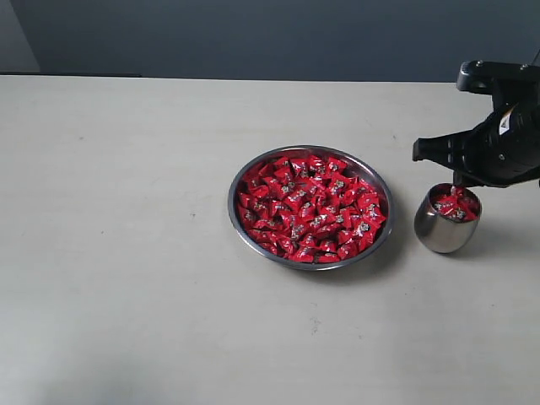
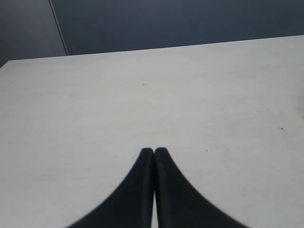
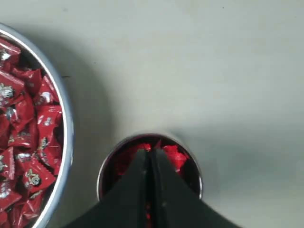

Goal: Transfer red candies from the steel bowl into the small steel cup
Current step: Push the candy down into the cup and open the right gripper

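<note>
The steel bowl (image 1: 230,202) sits mid-table, heaped with red candies (image 1: 310,207). To its right stands the small steel cup (image 1: 440,232), holding a few red candies (image 1: 460,207). My right gripper (image 1: 458,183) hangs just over the cup's mouth. In the right wrist view its fingers (image 3: 151,151) are pressed together, shut on a red candy (image 3: 148,147) that shows as a red sliver at the tips and in the slit between them. Under them is the cup (image 3: 101,178), with the bowl's rim (image 3: 66,123) beside it. My left gripper (image 2: 154,151) is shut with nothing in it, over bare table, and is out of the exterior view.
The pale table (image 1: 118,253) stretches wide to the left of the bowl and in front of it. A dark wall (image 1: 253,34) runs behind the table's far edge. The cup stands close to the right border of the exterior view.
</note>
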